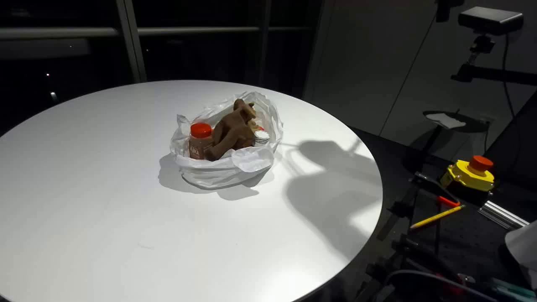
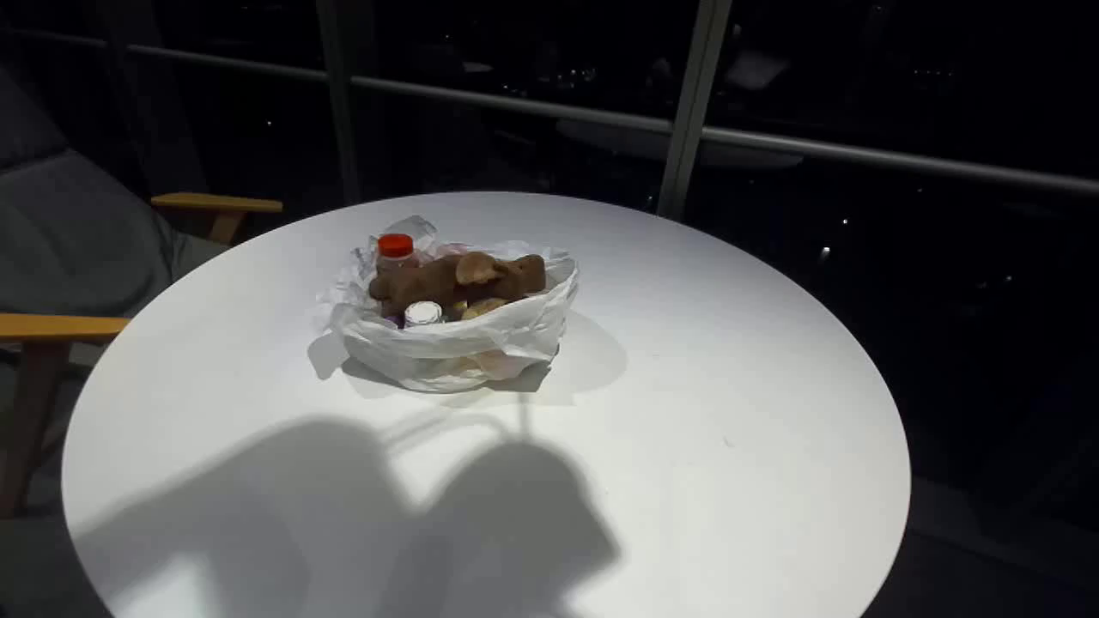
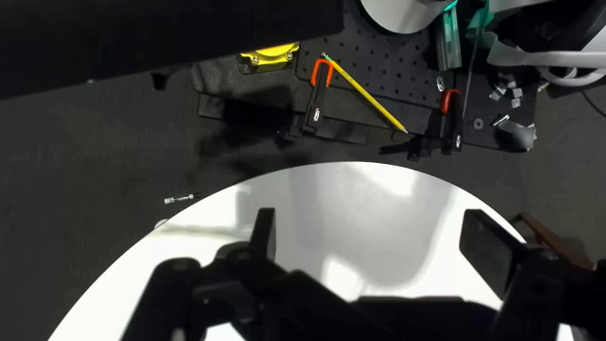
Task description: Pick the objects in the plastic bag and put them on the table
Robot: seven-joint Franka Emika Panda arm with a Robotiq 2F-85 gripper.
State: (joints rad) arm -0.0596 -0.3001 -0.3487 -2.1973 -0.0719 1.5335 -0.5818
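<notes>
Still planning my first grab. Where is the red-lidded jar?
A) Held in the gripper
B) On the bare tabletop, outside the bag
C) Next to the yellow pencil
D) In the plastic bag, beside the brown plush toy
D: in both exterior views the red-lidded jar sits inside the plastic bag beside the brown plush toy, and the wrist view shows the gripper open, holding nothing.

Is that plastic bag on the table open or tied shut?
Open: the plastic bag gapes upward in both exterior views, the brown plush toy and red-lidded jar showing inside.
</notes>
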